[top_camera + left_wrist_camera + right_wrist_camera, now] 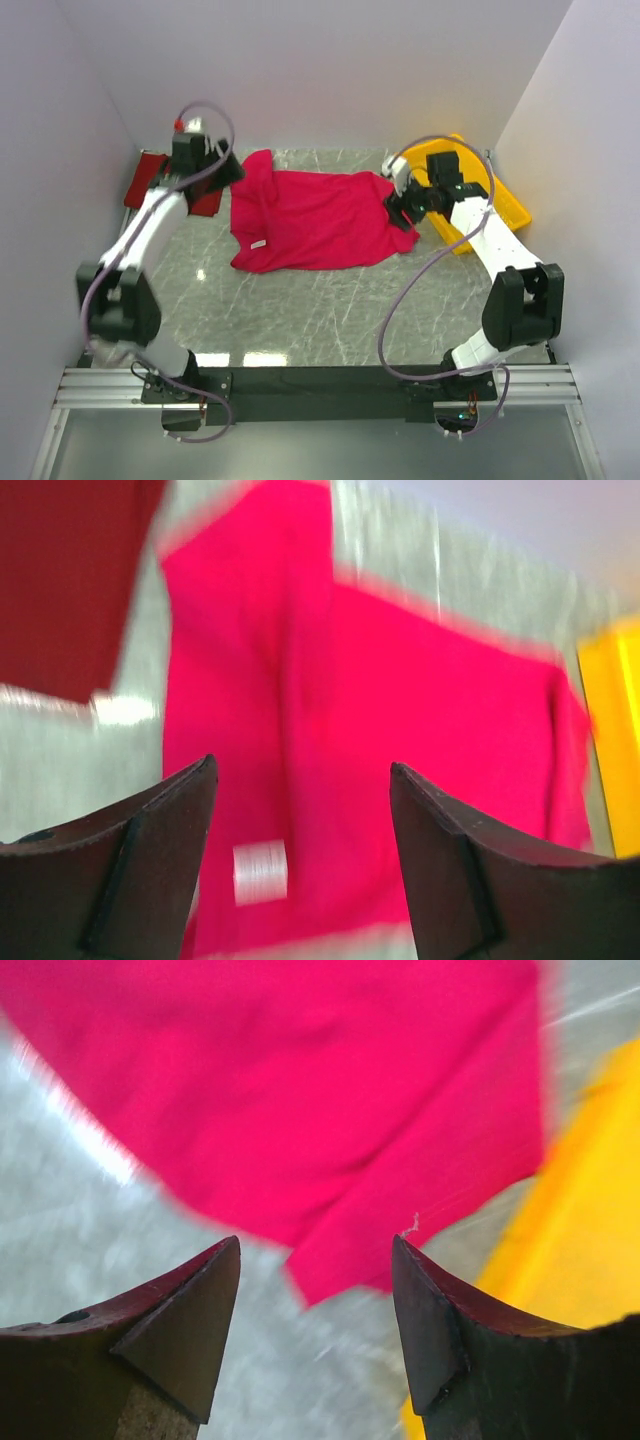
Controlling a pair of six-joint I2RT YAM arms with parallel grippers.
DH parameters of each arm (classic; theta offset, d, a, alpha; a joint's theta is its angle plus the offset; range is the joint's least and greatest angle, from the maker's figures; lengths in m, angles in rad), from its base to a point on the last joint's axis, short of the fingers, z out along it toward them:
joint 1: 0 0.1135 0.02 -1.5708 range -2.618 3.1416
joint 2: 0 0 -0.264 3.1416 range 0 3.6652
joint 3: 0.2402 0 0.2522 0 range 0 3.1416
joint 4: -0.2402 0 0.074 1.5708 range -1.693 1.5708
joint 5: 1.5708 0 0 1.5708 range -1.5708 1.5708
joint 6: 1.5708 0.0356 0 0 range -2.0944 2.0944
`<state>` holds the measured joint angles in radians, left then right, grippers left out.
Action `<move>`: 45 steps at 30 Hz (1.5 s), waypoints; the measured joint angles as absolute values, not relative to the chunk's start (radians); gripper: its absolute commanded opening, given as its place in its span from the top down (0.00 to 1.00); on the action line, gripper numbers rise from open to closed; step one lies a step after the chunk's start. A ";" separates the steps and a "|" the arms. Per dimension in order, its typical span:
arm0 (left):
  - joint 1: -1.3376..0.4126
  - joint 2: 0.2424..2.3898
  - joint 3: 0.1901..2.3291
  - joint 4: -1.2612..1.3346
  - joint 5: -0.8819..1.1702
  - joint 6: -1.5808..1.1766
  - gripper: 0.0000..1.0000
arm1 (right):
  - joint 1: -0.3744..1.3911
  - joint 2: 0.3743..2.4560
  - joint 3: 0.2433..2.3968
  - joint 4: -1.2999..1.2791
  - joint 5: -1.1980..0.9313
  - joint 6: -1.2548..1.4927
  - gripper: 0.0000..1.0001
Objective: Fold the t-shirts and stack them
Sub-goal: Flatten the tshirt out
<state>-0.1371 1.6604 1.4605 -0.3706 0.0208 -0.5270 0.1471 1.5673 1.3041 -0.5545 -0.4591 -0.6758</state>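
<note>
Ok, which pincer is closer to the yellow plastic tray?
Right. The right pincer is beside the yellow plastic tray; the left pincer is across the crimson cloth t-shirt, at its opposite edge.

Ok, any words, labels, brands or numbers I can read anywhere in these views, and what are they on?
No text is readable in any view.
The white tag on the crimson t-shirt: too blurred and small to read.
The maroon t-shirt and the yellow tray: no print visible.
</note>
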 measured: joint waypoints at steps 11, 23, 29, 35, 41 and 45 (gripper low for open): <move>-0.141 1.196 0.697 -0.311 0.176 -0.686 0.26 | 0.067 1.629 1.172 -0.690 -0.457 -0.775 0.34; -0.141 1.259 0.583 -0.151 0.168 -0.765 0.26 | 0.063 1.667 1.169 -0.688 -0.456 -0.748 0.35; -0.141 1.359 0.585 -0.090 0.160 -0.752 0.34 | 0.061 1.676 1.157 -0.682 -0.458 -0.741 0.35; -0.140 1.433 0.614 -0.047 0.161 -0.727 0.66 | 0.053 1.700 1.157 -0.685 -0.462 -0.751 0.36; -0.140 1.452 0.645 -0.050 0.194 -0.715 0.99 | 0.052 1.761 1.159 -0.680 -0.459 -0.744 0.37; -0.140 1.408 0.669 -0.086 0.220 -0.723 0.99 | 0.054 1.816 1.174 -0.657 -0.444 -0.699 0.39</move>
